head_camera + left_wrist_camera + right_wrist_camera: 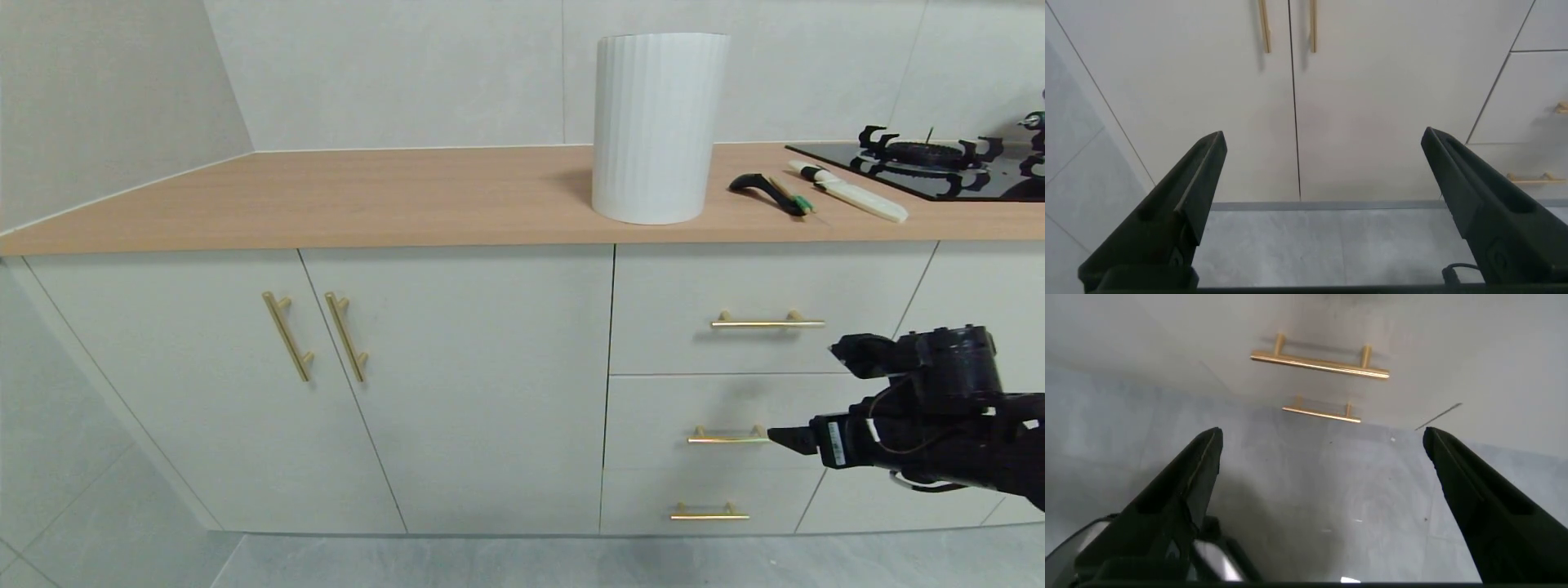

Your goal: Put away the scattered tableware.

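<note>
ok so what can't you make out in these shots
- Head view: inside of the white ribbed container, hidden by its own wall.
- Head view: the hob, cut off by the right edge.
- Head view: the black-handled tool and the white utensil beside it, too small to identify.
- Head view: drawer contents, behind the shut drawer fronts.

desk: wooden top [367,196] ran the full width of the head view, above the cupboard fronts
cabinet doors: two pale doors, left [180,384] and right [482,384], both closed, under the left part of the desk
door handles: two gold bars [287,336] [347,336], upright, just beside each other at the door seam
hob: black glass [914,175] set in the desk's far right end, with a black burner grate [929,153] on it
wall: pale grey tiles [408,73] behind the desk
floor: grey tiles [490,563]
</note>
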Robot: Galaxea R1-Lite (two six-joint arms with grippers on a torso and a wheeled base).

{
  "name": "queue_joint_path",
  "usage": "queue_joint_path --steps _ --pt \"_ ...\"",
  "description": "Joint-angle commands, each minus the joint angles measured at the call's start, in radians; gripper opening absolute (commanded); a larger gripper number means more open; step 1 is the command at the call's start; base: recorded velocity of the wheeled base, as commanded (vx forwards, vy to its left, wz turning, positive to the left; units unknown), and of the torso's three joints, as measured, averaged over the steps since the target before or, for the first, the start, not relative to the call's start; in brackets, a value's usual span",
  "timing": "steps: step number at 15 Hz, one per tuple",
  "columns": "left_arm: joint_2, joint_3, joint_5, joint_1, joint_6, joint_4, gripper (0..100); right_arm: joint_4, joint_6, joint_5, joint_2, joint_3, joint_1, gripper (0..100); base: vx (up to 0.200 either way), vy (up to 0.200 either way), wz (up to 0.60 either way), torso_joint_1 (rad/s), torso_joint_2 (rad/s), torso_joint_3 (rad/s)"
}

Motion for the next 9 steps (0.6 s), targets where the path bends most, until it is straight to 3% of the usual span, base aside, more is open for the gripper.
queue_joint_path --steps 1,5,9 --pt "0.002 0.001 -0.001 0.001 0.0 0.0 100 -0.12 0.005 -0.006 0.241 0.001 0.0 100 0.0 0.0 0.0 0.0 0.0 0.0" --pt "0.002 0.001 -0.001 0.001 0.0 0.0 100 -0.445 0.037 -0.072 0.427 0.023 -0.001 100 0.0 0.0 0.0 0.0 0.0 0.0" --pt "0.002 0.0 -0.001 0.001 0.0 0.0 100 -0.601 0.071 -0.111 0.562 -0.01 -0.004 100 0.0 0.0 0.0 0.0 0.0 0.0"
